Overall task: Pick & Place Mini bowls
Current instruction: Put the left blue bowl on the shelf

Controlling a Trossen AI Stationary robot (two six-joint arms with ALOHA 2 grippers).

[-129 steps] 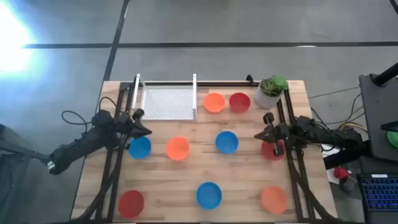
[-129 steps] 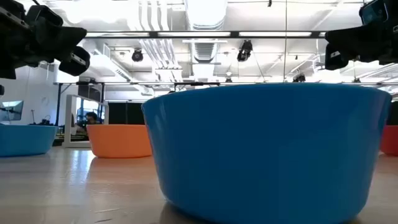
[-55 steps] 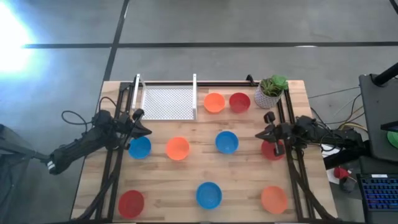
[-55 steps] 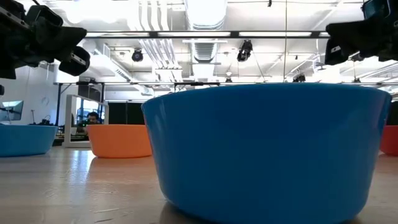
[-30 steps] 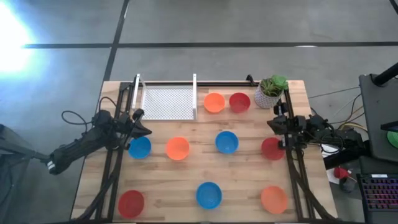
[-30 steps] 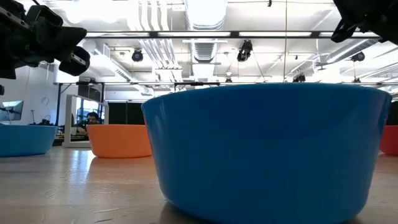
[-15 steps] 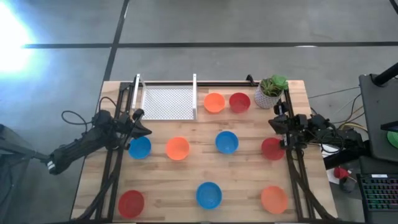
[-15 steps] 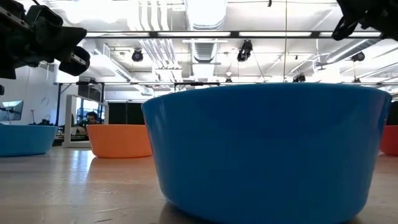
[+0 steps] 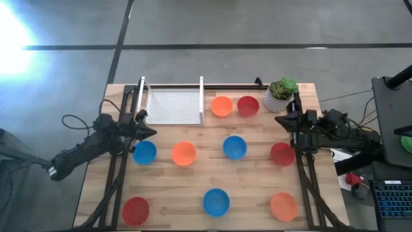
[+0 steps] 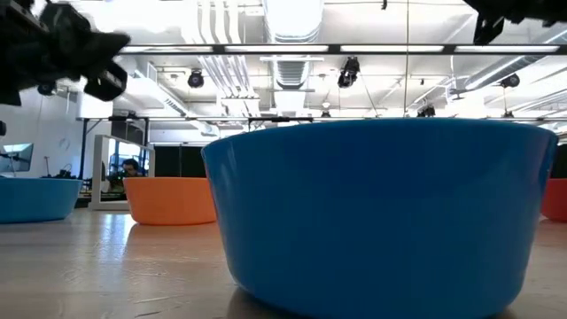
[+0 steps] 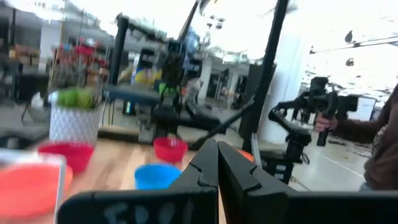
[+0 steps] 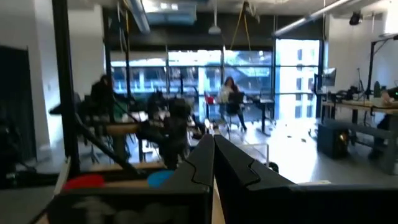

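Nine mini bowls (image 9: 235,147) sit spread over the wooden surface (image 9: 174,187); the left end effector (image 9: 149,131) and right end effector (image 9: 279,119) hover empty, fingers together.

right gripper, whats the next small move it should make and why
Probably keep the fingers shut and draw back slightly, staying raised. The right gripper is shut and empty, raised near the plant pot, and all nine bowls sit loose on the table. The left gripper waits shut by the blue bowl.
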